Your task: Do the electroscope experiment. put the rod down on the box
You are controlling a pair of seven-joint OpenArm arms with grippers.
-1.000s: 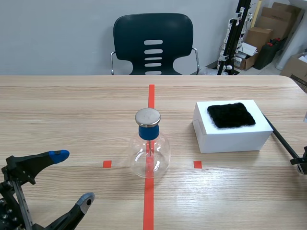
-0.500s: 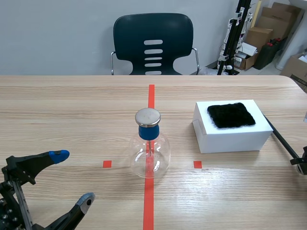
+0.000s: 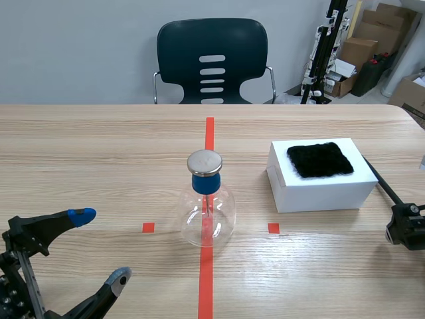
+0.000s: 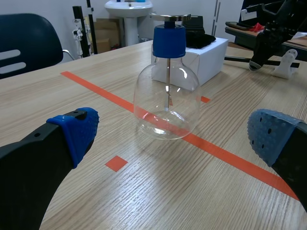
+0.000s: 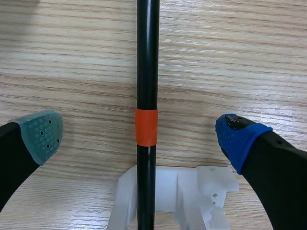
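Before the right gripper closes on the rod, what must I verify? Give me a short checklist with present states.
1. Fingers of the right gripper open: ok.
2. The rod centred between them: ok.
3. Rod lies on its white stand: ok.
4. The black cloth lies flat on the box: ok.
5. The left gripper open, apart from the flask: ok.
6. Fingers low enough to grip: cannot tell.
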